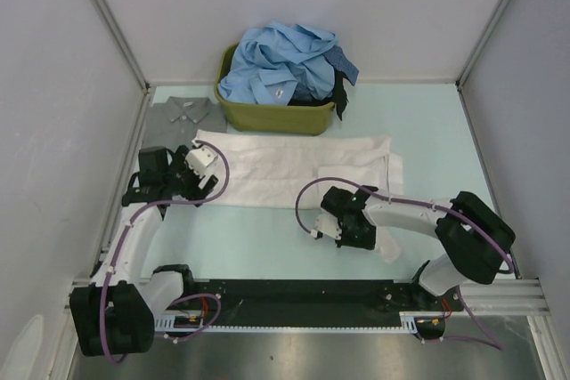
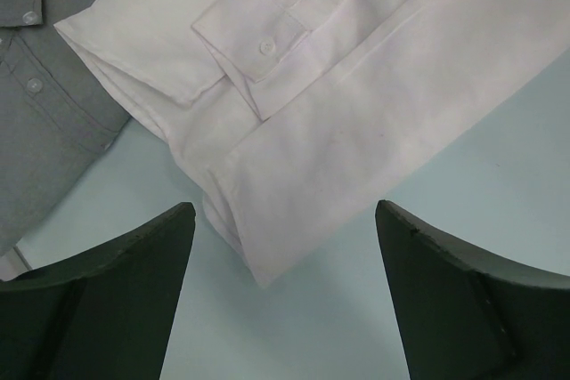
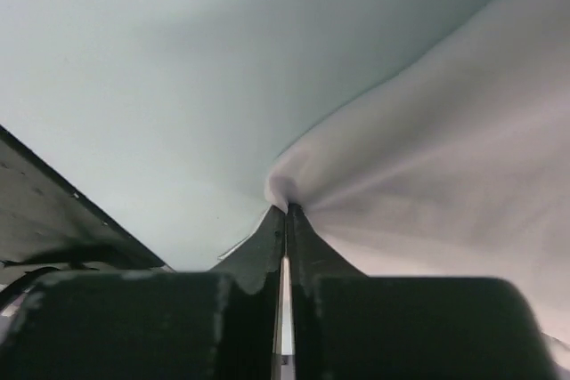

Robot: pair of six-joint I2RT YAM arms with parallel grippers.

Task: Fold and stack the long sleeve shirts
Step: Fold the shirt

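The grey shirt (image 2: 53, 86) runs off the left wrist view's left and top edges. In the tub (image 1: 267, 117), the dark shirt (image 1: 344, 70) is mostly buried under the light blue shirts (image 1: 280, 55), which are too tangled to count. In the top view the right arm (image 1: 410, 213) covers the near right corner of the white shirt (image 1: 294, 166).

Pale green table (image 1: 258, 239): white shirt (image 1: 276, 171) partly folded, grey shirt (image 1: 183, 120) far-left, olive tub (image 1: 267, 116) behind.
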